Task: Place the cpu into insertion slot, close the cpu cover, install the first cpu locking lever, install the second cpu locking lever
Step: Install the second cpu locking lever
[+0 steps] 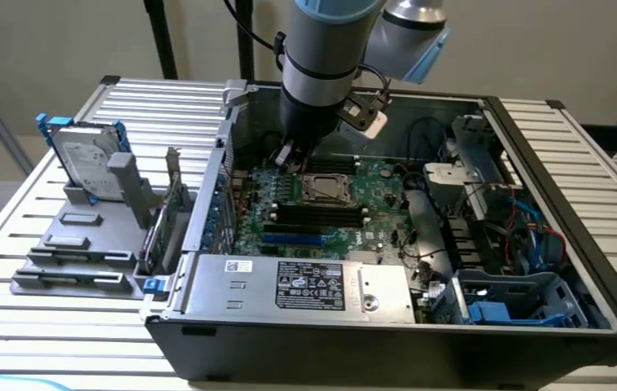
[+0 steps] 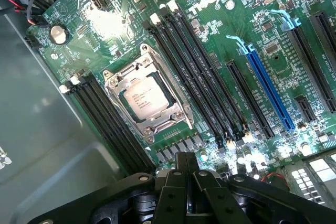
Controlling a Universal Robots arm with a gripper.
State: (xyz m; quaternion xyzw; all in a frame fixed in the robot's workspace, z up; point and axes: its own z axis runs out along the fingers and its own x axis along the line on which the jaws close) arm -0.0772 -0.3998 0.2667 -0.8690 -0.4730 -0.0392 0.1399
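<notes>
Exterior view: arm reaches into the open computer case (image 1: pixel 569 326); gripper (image 1: pixel 286 155) closed, empty, just above the motherboard (image 1: pixel 320 216), beside the insertion slot (image 1: pixel 327 187).

Wrist view: cpu (image 2: pixel 147 98) seated in slot, cpu cover (image 2: pixel 149 90) down around it, between black memory slots (image 2: pixel 197 77).

cpu (image 2: pixel 148 97): pale, flat in insertion slot (image 2: pixel 185 115); cpu cover (image 2: pixel 116 78): silver frame shut over it

Green motherboard (image 2: pixel 210 40), pale silver cpu (image 2: pixel 145 98) in a silver-grey cpu cover (image 2: pixel 118 80), black tool (image 2: pixel 187 169).
</notes>
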